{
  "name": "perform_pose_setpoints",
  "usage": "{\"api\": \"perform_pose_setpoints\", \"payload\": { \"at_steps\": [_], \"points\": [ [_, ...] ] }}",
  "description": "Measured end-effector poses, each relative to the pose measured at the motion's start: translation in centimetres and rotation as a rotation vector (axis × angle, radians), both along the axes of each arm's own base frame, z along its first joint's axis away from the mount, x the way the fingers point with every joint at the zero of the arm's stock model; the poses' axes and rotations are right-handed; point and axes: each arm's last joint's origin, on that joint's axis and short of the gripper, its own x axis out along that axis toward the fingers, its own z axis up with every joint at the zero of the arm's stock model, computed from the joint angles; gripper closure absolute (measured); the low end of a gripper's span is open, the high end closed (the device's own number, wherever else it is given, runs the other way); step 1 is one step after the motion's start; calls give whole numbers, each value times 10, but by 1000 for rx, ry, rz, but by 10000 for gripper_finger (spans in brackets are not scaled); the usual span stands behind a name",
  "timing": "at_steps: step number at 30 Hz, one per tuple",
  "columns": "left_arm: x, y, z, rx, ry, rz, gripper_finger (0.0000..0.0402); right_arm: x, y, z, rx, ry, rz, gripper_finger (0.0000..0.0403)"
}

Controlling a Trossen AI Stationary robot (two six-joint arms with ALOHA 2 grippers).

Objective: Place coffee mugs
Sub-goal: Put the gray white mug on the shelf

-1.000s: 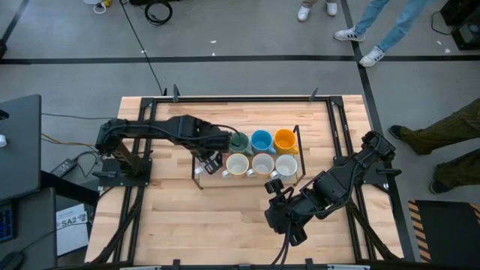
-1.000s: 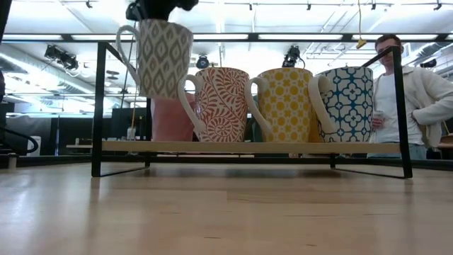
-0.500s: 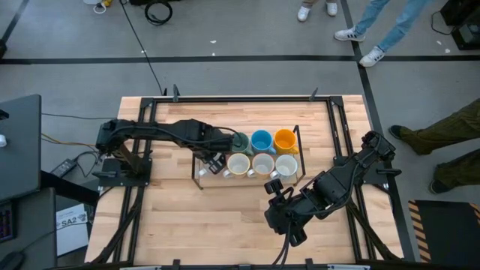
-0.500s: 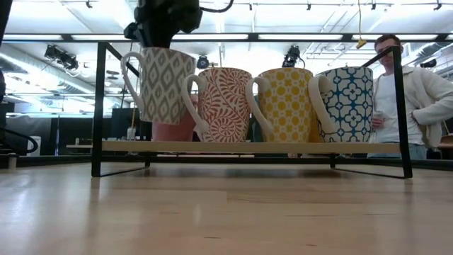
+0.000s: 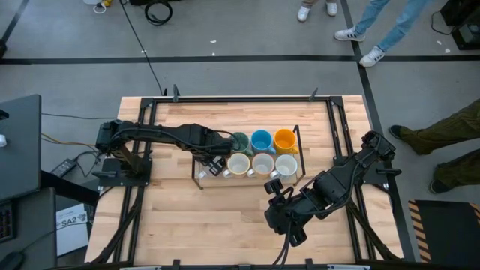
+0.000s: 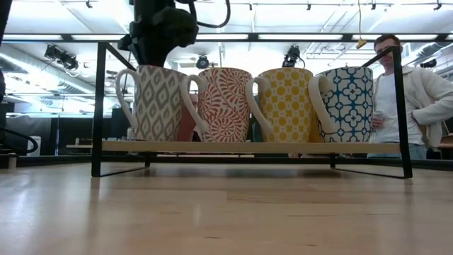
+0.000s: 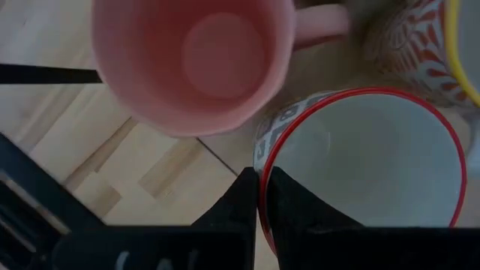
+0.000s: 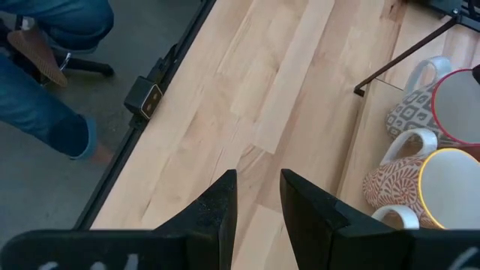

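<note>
A black-framed rack with a wooden shelf (image 6: 248, 146) holds two rows of coffee mugs. At the left end of the near row stands a grey-patterned, red-rimmed mug (image 6: 154, 103), its base on the shelf, with my left gripper (image 7: 259, 176) shut on it from above. Beside it stand red-patterned (image 6: 223, 105), yellow-patterned (image 6: 287, 105) and blue-patterned (image 6: 347, 105) mugs. Behind are a pink mug (image 7: 195, 60), a dark green (image 5: 240, 140), a blue (image 5: 261, 140) and an orange one (image 5: 285, 140). My right gripper (image 8: 259, 184) waits open over the table's near right. My left gripper pinches the grey-patterned mug's red rim (image 7: 262, 154), one finger inside the mug and one outside. The fingers come from above, pointing down. The mug stands upright with its base on the rack's shelf, its handle (image 6: 122, 99) toward the rack's left post.
The rack's black posts (image 6: 100, 106) frame the mugs closely. Bare wooden tabletop (image 5: 225, 217) lies between the rack and the near edge. People stand beyond the table's far and right sides (image 5: 442, 142), one showing in the low view (image 6: 396, 92).
My left gripper has gone down with the grey-patterned mug, rolling a little. The mug hung clear above the shelf; now it stands on it at the left end of the near row, beside the red-patterned mug.
</note>
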Motion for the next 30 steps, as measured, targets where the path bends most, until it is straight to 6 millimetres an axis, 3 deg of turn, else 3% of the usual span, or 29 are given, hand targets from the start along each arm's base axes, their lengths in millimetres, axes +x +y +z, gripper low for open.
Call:
{"api": "perform_pose_setpoints", "payload": {
  "at_steps": [14, 30],
  "points": [
    [2, 0, -3, -1, -23, -1, 371, 0, 0, 0, -5, -2, 9, 295],
    [2, 0, -4, 0, -15, -4, 322, 0, 0, 0, -5, -2, 9, 294]
  ]
}}
